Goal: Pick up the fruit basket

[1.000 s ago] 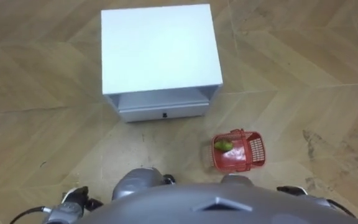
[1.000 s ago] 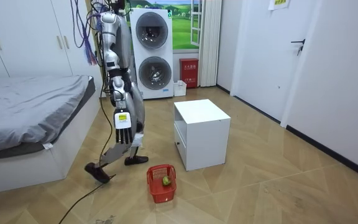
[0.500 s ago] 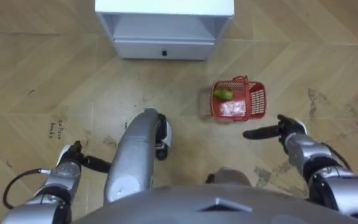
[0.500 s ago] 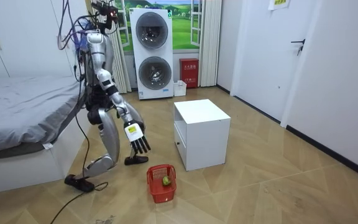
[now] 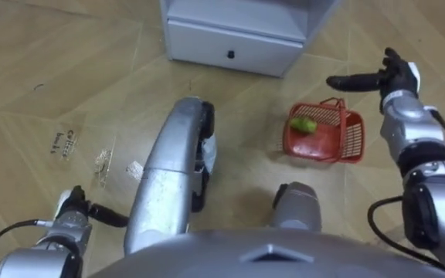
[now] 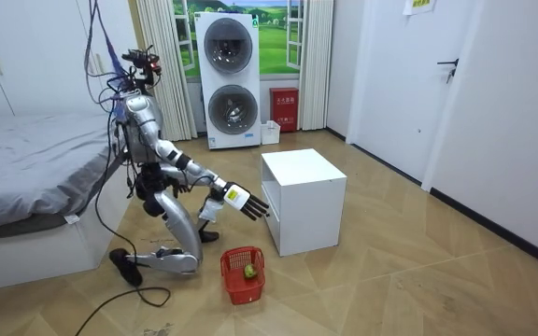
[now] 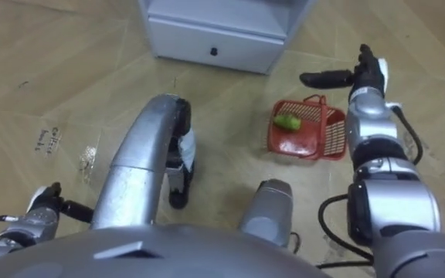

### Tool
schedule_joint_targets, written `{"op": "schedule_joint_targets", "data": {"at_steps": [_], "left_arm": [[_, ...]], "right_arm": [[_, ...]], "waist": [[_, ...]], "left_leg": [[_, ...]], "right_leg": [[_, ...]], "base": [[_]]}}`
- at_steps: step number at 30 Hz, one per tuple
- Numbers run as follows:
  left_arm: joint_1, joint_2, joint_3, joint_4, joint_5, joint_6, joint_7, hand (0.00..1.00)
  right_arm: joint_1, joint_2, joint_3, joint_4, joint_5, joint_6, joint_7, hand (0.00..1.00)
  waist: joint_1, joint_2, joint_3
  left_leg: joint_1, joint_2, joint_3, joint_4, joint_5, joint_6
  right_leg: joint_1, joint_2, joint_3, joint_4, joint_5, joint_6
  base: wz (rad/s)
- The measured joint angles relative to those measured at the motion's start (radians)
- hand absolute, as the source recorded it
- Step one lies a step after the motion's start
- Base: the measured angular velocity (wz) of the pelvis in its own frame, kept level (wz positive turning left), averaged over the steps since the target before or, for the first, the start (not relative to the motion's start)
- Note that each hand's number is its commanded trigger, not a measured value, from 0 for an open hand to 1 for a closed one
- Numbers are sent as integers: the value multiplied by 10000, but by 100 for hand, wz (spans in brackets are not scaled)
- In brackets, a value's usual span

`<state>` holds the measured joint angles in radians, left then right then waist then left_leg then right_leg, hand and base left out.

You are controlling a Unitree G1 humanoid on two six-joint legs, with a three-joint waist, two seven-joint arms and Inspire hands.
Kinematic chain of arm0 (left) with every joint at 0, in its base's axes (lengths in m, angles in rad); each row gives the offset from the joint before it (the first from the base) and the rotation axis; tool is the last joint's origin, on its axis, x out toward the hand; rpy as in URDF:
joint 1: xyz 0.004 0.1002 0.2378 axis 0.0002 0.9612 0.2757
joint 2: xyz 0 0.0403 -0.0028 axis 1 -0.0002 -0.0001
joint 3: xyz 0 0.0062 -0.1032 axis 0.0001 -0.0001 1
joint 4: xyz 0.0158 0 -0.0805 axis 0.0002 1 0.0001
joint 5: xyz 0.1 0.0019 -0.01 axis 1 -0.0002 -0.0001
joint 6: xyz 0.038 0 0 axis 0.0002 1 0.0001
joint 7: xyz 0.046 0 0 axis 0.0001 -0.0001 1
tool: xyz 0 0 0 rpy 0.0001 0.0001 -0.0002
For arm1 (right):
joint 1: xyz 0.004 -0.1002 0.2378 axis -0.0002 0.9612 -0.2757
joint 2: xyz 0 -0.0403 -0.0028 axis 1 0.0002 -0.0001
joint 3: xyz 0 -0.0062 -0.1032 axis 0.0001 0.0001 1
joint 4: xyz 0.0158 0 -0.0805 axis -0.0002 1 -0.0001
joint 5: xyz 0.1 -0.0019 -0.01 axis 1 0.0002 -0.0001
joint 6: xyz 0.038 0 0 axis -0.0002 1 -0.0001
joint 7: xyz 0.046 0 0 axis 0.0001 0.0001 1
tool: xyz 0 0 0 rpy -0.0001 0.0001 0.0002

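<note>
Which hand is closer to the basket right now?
The right hand, held open near the red basket; the left hand is far off at lower left.

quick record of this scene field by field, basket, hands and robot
basket: red, on the floor near the white cabinet
contents: one green fruit
right hand: open, fingers straight, in the air above the basket, not touching
left hand: low at the robot's left side, away from the basket
robot: crouched low between bed and cabinet
task state: basket not yet picked up
</note>
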<state>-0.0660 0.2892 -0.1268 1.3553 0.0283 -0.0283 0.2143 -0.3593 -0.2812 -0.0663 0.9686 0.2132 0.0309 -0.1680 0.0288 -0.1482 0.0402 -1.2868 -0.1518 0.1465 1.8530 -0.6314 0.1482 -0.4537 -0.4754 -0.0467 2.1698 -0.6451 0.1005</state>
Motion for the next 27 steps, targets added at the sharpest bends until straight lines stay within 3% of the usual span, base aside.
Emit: {"op": "schedule_joint_targets", "data": {"at_steps": [2, 4, 8, 11, 14, 17, 18, 19, 21, 27], "left_arm": [[37, -79, -185, 24, -51, -227, 144, 0], [370, -133, -234, -7, 29, -268, 111, 0], [835, -74, -384, 96, 35, -238, 74, 0], [1250, -72, -594, 16, 33, -224, -91, 0], [1455, -70, -627, 5, 33, -210, -241, 0], [1586, -66, -729, -11, 29, -150, -397, 0], [1540, -173, -784, -16, 28, -116, -510, 0], [1529, -214, -883, -26, 28, -148, -592, 0], [1530, -245, -1038, -52, 32, -142, -755, 0], [1523, -243, -1295, -68, 41, -77, -1067, 0]], "right_arm": [[-44, -17, -22, -9, -2, -29, -57, 0], [-48, -29, -20, -19, 98, -109, -28, 0], [-40, -164, 44, -22, 119, -104, -29, 0], [-40, -375, 278, -41, 110, -104, -27, 0], [-37, -380, 426, -207, 101, -109, -36, 0], [-12, -386, 645, -215, 142, -121, -60, 0], [-12, -448, 789, -230, 193, -170, -62, 0], [16, -442, 1034, -228, 313, -183, -67, 0], [106, -447, 1335, -157, 526, -177, -41, 0], [349, -461, 1561, 492, 642, -82, 106, 0]], "waist": [[-232, -131, -22], [-252, -50, -53], [-272, -53, -48], [-293, -109, -43], [-335, -176, -16], [-329, -206, 5], [-218, -13, 84], [-198, 46, 75], [-153, 76, 60], [109, 151, 41]], "left_leg": [[-47, 171, 326, 63, -12, 27], [-25, 395, 432, 70, 51, 115], [28, 398, 583, 65, 91, 194], [87, 392, 741, 84, 22, 101], [76, 392, 723, 207, -45, -202], [26, 401, 582, 557, -187, -544], [-39, 531, 355, 695, -239, -737], [-134, 547, 283, 634, -192, -875], [-207, 701, 278, 577, -146, -965], [-339, 718, 270, 471, -102, -1054]], "right_leg": [[49, -107, 153, 121, -3, 13], [-9, -105, 194, 158, -5, 13], [-102, -104, 455, 258, -11, 17], [-58, -70, 680, 404, -142, -67], [54, -30, 713, 650, -377, -206], [387, 298, 742, 1040, -658, -341], [350, 575, 709, 1149, -698, -359], [278, 664, 688, 1203, -701, -362], [81, 759, 720, 1288, -704, -361], [-209, 754, 729, 1324, -710, -351]], "base": [[45], [1], [-4], [4], [1], [1], [-10], [-11], [-2], [0]]}}
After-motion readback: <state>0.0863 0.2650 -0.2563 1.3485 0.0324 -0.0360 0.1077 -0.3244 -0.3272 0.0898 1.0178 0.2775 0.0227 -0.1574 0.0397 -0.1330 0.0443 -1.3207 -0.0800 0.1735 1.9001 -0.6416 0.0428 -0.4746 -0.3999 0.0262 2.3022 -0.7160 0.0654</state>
